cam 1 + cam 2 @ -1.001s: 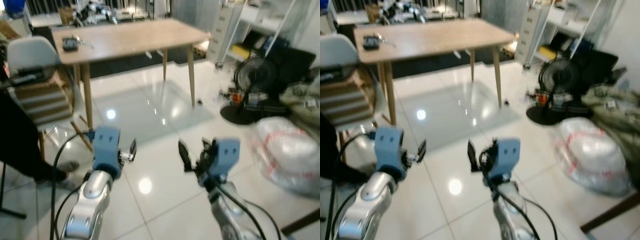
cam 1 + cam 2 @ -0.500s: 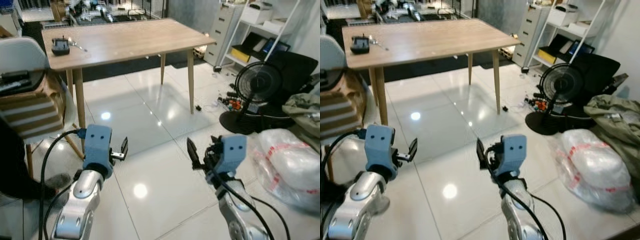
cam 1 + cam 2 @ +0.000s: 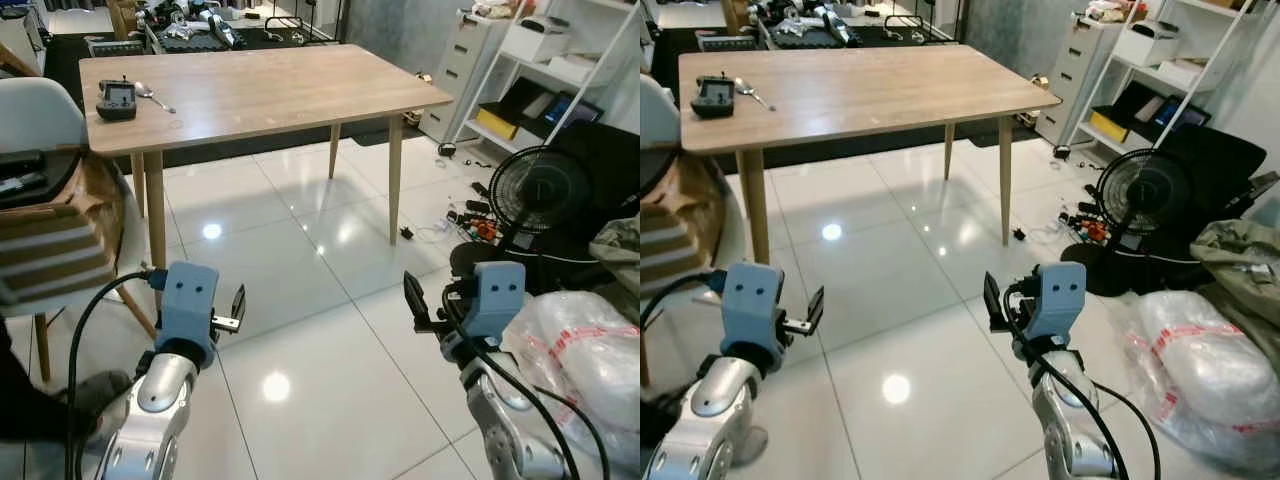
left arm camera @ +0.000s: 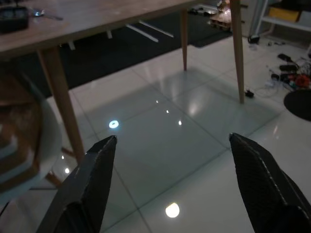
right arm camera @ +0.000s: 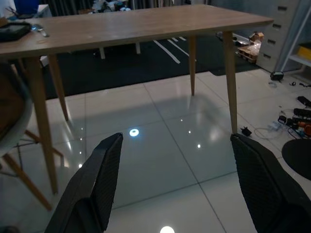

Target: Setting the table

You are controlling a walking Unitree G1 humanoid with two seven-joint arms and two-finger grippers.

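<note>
- Left pincer (image 4: 170, 184) held out low over the white tile floor (image 3: 330, 330), fingers spread wide with nothing between them (wrist view shows a broad gap).
- Right pincer (image 5: 180, 184) held level with it, on the other side, fingers spread the same way and holding nothing.
- Both silver arms reach forward from the lower edge of the head views, each with a blue wrist block; a black cable loops off the left arm.
- Glossy floor under the pincers with ceiling-light glints on the tiles.
- White chair (image 3: 35, 110) at the robot's left, near the left arm, with a brown and cream striped cardboard box on its seat and a dark object on top (too unclear to name).
- Clear plastic bag (image 3: 590, 350) with something white and red inside, on the floor at the robot's right, just beside the right arm.
- Black floor fan (image 3: 535, 195) farther right, standing on a round base; loose cables and small clutter on the floor beside it.
- Wooden table (image 3: 260, 85) ahead, well apart from both pincers, on slim tapered legs.
- On its left end: a small black device (image 3: 117, 100) and a spoon (image 3: 148, 96) just beside it, both near the front-left corner (the rest of the top looks bare wood).
- Behind the table, a dark rug and scattered equipment, blurred.
- White shelving (image 3: 560, 60) and a grey drawer cabinet (image 3: 465, 60) at the far right, boxes on the shelves.
</note>
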